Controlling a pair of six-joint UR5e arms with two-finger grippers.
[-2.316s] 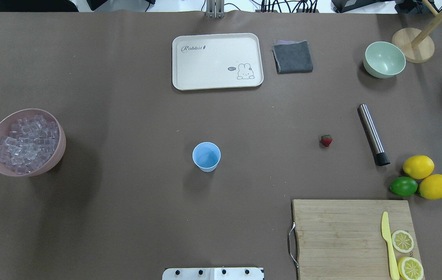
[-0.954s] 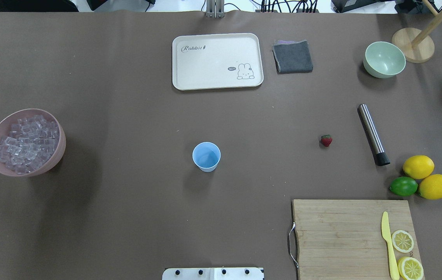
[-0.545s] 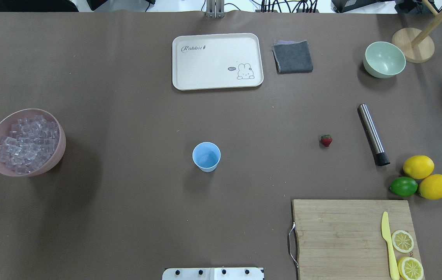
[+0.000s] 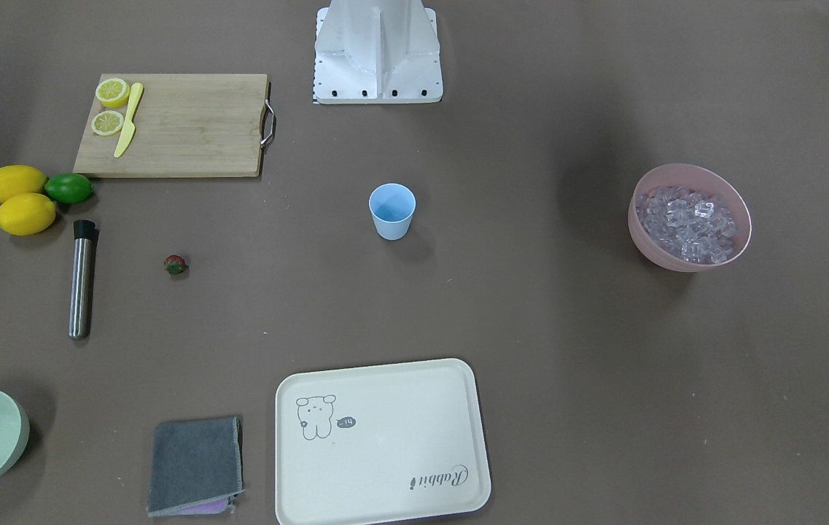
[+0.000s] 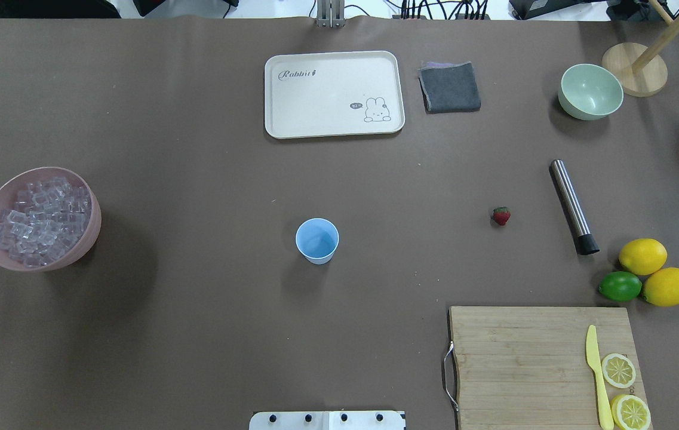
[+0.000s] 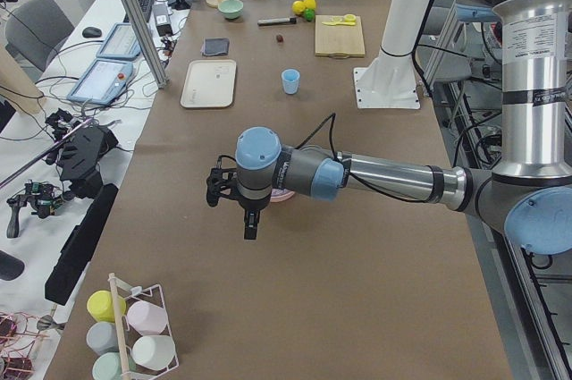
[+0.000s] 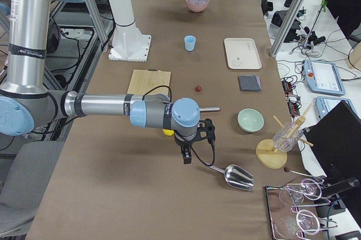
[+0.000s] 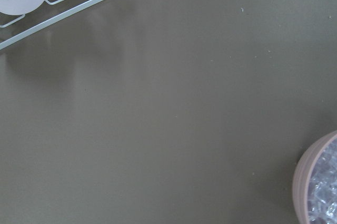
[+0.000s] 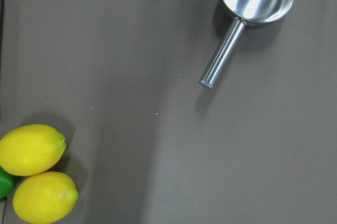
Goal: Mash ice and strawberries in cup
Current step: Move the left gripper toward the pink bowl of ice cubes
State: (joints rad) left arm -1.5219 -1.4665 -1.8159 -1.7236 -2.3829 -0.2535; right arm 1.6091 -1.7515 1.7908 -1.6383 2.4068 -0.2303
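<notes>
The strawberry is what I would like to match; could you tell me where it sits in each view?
Front-facing: strawberry left of centre.
Overhead: strawberry right of centre.
Exterior left: strawberry far off, near the top.
Exterior right: strawberry just above centre.
Left wrist: not in view.
Right wrist: not in view.
Landmark: the cup, in all four exterior views.

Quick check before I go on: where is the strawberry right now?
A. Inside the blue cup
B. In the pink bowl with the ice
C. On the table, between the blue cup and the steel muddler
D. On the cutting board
C: the strawberry lies on the bare table, apart from both the cup and the steel muddler, and the cup looks empty.
</notes>
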